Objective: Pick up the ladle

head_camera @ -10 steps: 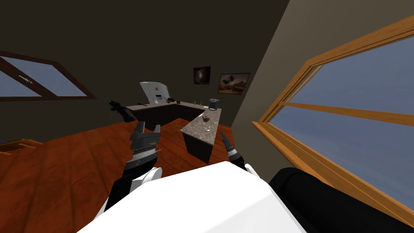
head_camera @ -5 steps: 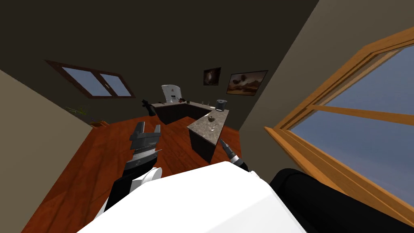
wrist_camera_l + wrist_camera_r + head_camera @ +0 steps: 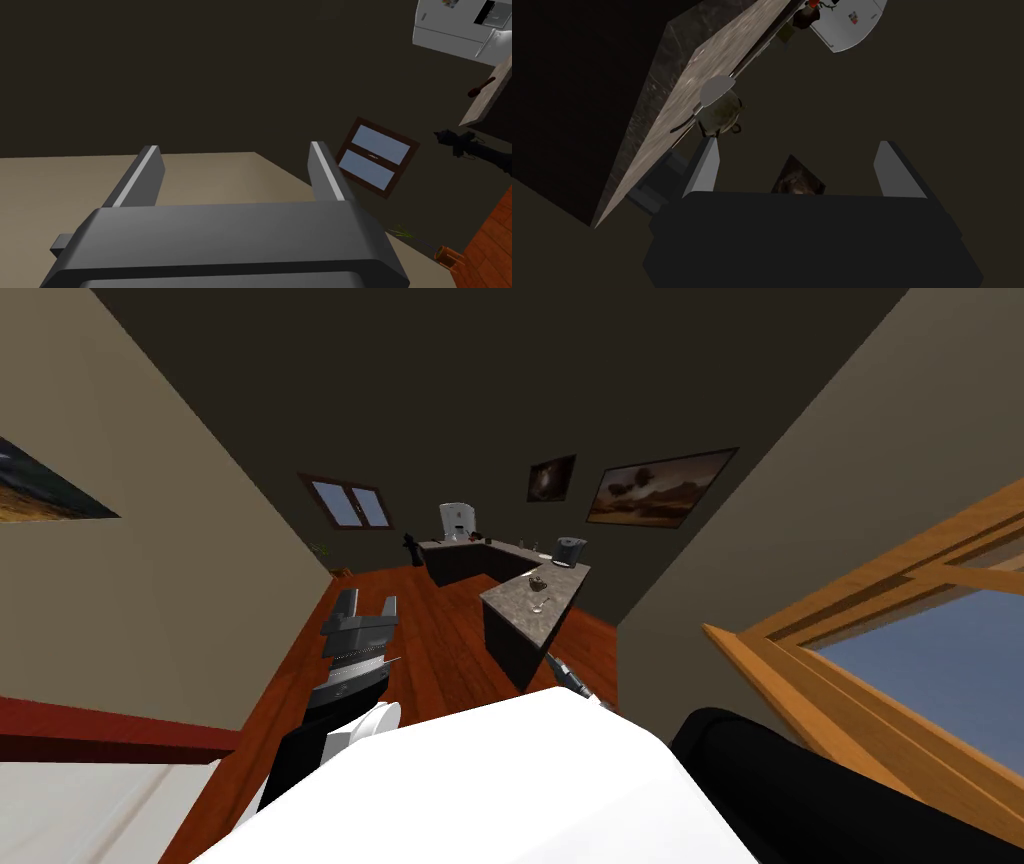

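Left tool (image 3: 232, 146) fingers apart | right tool (image 3: 797, 141) fingers apart | speckled counter (image 3: 508, 610) ahead | red-brown wood floor (image 3: 430, 633)

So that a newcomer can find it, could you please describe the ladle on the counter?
Across the wooden floor stands an L-shaped, stone-topped counter. Two small things sit on its nearer arm. The ladle is the nearer one: silvery and thin-handled, unlike the squat brown bowl behind it.

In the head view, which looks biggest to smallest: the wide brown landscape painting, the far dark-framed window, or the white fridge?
1. wide brown landscape painting
2. far dark-framed window
3. white fridge
All three are far away, so their real sizes may differ.
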{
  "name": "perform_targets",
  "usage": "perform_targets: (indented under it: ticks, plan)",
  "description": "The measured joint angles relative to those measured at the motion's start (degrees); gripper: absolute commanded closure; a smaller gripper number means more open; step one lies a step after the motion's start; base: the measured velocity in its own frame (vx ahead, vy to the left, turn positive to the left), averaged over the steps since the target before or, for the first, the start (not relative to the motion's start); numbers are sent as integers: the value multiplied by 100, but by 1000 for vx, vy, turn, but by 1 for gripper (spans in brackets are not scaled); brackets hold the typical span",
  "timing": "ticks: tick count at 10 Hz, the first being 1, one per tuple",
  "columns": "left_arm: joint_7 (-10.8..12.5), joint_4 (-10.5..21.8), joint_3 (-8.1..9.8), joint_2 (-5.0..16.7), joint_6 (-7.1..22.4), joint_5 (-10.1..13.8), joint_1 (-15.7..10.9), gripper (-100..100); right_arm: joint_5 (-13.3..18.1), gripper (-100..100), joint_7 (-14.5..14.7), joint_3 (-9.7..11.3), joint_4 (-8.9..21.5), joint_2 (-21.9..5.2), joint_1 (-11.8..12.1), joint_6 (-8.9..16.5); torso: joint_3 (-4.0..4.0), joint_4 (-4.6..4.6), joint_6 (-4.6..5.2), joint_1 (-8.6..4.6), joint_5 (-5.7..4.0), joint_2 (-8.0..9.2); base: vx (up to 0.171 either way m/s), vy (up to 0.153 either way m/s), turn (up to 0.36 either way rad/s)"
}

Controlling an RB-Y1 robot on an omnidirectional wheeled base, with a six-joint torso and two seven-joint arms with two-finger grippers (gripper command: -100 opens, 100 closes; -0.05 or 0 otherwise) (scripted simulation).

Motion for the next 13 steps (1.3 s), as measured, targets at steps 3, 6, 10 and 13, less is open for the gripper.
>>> perform_targets:
  ticks: [3,6,10,13]
  plan:
    - [0,0,0,0,0,0,0,0,370,-100,-57,-96,432,-354,441,-84,-4,-2,-1,-6,0,-5,-59,-49,428]
    - [0,0,1,0,0,0,1,0,721,-100,-153,-138,527,-662,960,23,-5,-1,2,0,0,-8,-70,-40,399]
    - [0,0,1,1,0,0,1,0,1313,-100,-280,-154,851,-1064,1533,204,-9,-2,1,-6,-2,-16,-59,-40,439]
    - [0,0,1,1,0,0,1,0,1744,-100,-396,-237,1294,-1405,1901,218,-12,-5,1,-10,-1,-21,-50,-34,388]
